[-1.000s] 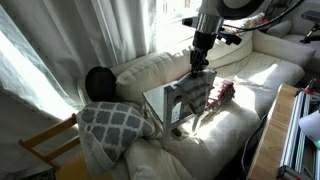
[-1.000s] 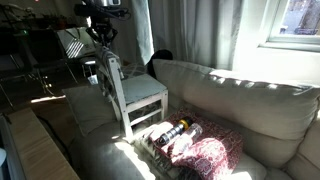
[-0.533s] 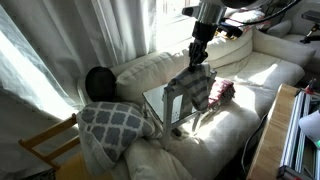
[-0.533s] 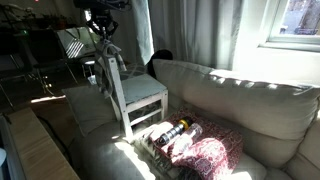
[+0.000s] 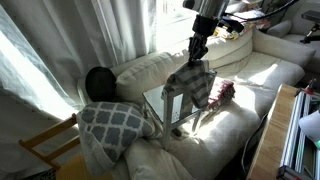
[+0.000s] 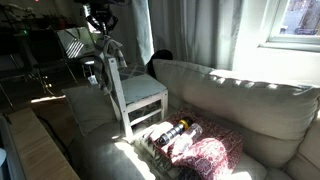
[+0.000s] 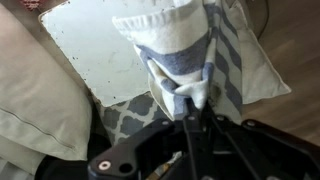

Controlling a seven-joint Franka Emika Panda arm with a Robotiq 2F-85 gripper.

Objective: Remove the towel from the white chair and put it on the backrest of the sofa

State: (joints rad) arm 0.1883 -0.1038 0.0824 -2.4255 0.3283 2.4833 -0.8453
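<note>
Here, the gripper (image 7: 192, 106) is clamped on a bunched fold of the striped towel (image 7: 178, 48), which hangs from its fingers over the back of the white chair (image 5: 168, 108). The chair stands on the cream sofa (image 5: 140, 70), near a grey lattice cushion (image 5: 112, 125).

Sheer white curtains (image 5: 50, 45) hang sunlit across the back of the room. In an exterior view a bright window (image 6: 292, 22) lets in daylight. A yellow wooden chair (image 5: 48, 146) stands beside a grey lattice cushion (image 5: 112, 122)
</note>
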